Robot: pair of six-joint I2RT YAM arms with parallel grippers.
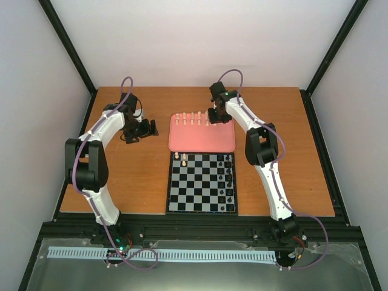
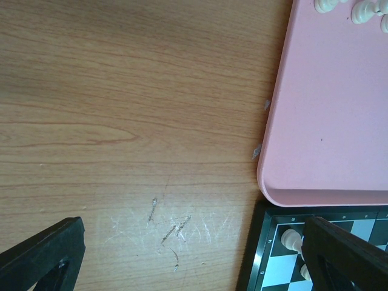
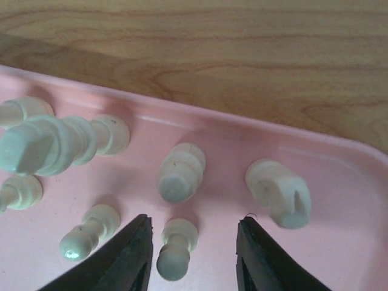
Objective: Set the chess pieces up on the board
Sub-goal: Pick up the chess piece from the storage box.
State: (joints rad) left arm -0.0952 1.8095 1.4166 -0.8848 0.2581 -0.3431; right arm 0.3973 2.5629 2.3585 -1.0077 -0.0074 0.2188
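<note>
Several cream chess pieces [image 3: 180, 172] stand on the pink tray [image 3: 339, 182], in a row along its far edge [image 1: 191, 118]. My right gripper [image 3: 195, 219] hangs open over that row, a small pawn [image 3: 176, 248] between its fingers [image 3: 130, 257] with gaps on both sides. A rook-like piece [image 3: 279, 193] stands just right of the jaws. The board [image 1: 202, 185] lies in front of the tray and carries three cream pieces [image 1: 180, 158] at its far left corner. My left gripper [image 2: 191, 227] is open over bare wood left of the tray, holding nothing.
Black pieces [image 1: 228, 176] line the board's right column. The tray [image 2: 327, 121] and the board's corner [image 2: 267, 254], with a cream piece [image 2: 291, 238] on it, lie just right of the left gripper. A black frame rims the table.
</note>
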